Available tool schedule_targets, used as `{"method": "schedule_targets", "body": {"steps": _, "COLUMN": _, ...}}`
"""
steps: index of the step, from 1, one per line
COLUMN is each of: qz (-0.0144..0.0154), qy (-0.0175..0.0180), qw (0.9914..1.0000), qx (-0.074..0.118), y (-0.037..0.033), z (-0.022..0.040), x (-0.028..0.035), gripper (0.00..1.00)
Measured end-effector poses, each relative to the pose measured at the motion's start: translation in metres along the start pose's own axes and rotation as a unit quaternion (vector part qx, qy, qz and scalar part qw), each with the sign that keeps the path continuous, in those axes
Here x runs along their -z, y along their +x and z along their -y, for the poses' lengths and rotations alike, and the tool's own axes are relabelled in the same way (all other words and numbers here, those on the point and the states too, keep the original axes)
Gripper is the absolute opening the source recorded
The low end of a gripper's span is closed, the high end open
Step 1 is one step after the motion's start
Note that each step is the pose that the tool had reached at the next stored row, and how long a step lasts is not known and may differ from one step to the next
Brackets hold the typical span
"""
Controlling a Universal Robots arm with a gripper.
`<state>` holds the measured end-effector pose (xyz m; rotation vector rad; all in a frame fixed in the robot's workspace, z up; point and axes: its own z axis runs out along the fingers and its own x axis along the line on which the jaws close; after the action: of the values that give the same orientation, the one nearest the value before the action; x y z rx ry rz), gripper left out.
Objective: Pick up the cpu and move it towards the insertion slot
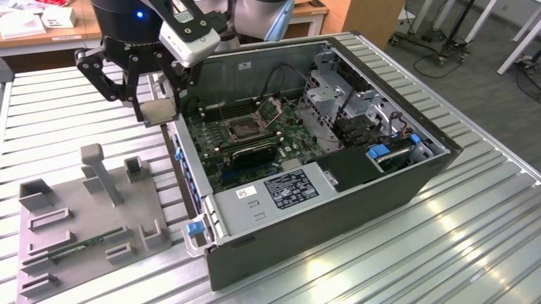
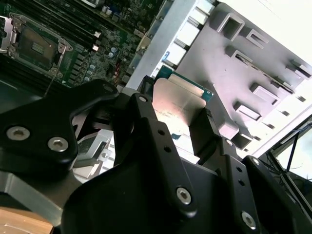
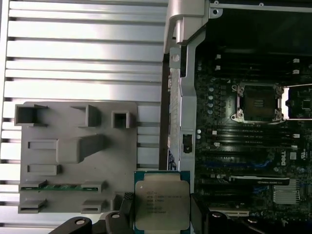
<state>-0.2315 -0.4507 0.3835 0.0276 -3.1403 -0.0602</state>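
Cpu [image 3: 162,202] clamped in the gripper [image 1: 161,111].
It is held aloft beside the case [image 1: 355,202], apart from the slot [image 3: 257,102].

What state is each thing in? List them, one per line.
cpu: gripped, in the air
gripper: shut on the cpu
insertion slot: open, empty
memory stick: lying in the gray fixture
computer case: side off, inside exposed

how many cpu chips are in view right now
1. The cpu is clamped in the gripper, held just outside the open computer case, on the side of the grey tray. The insertion slot looks empty; the case could hide another.
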Motion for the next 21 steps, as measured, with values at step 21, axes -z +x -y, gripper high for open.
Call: {"method": "schedule_targets", "body": {"steps": 21, "qz": 0.0000, "qy": 0.0000, "qw": 1.00000, "qx": 0.000, "y": -0.0268, "z": 0.0005, "x": 0.0000, "gripper": 0.54}}
